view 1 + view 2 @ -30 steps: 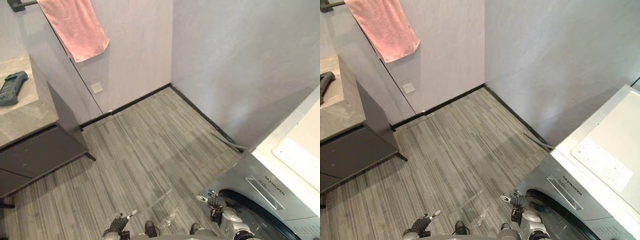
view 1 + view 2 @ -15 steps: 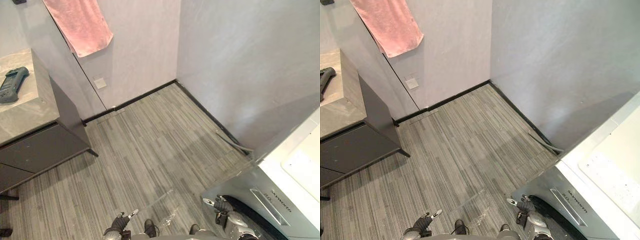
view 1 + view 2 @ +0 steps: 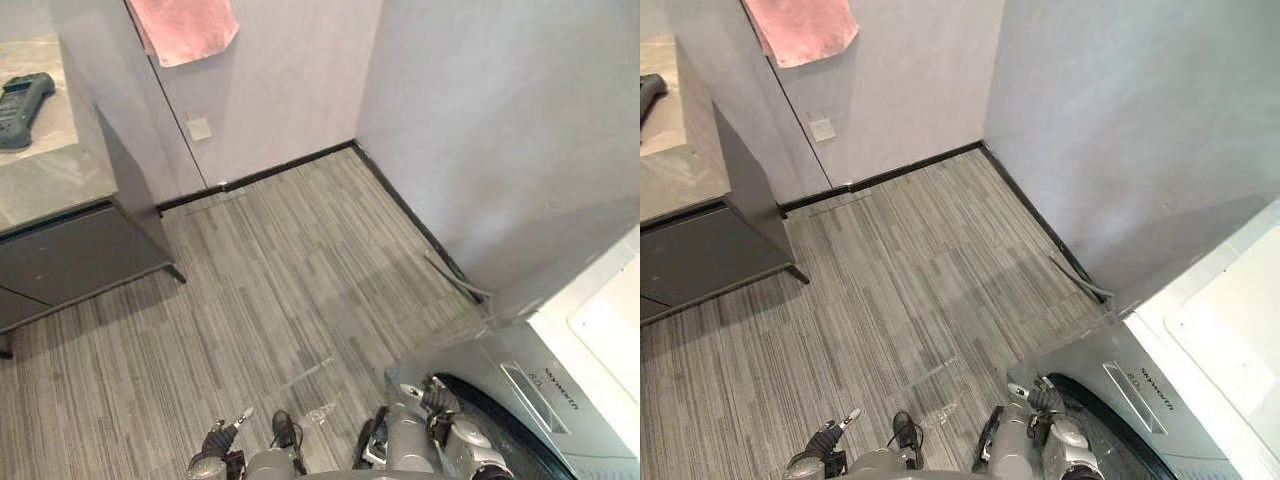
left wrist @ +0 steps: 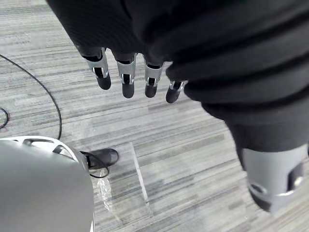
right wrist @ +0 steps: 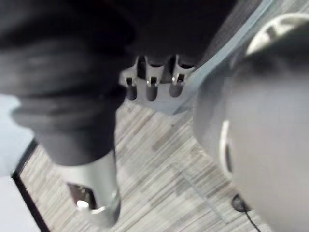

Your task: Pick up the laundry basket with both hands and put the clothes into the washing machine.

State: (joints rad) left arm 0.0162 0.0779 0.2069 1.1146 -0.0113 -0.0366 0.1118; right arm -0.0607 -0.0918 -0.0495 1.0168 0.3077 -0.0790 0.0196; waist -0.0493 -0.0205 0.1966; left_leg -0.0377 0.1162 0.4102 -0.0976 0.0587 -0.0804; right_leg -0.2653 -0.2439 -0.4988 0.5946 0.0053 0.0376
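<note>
The grey plank floor (image 3: 290,270) lies wide and bare through the middle, edged by a black skirting (image 3: 260,175) where two pale walls (image 3: 500,120) meet in a corner. The washing machine (image 3: 470,362) stands at the lower right, its silver front facing the open floor. A dark cabinet (image 3: 80,260) under a stone worktop (image 3: 50,170) closes the left side. A pink towel (image 3: 185,28) hangs above it, and a grey hose (image 3: 455,278) lies along the wall near the machine. A dark device (image 3: 22,95) rests on the worktop. The left robot hand (image 3: 222,437) hangs low over the floor, fingers (image 4: 127,72) straight and empty. The right robot hand (image 3: 438,398) sits just beside the machine's front, fingers (image 5: 150,83) relaxed, holding nothing.
</note>
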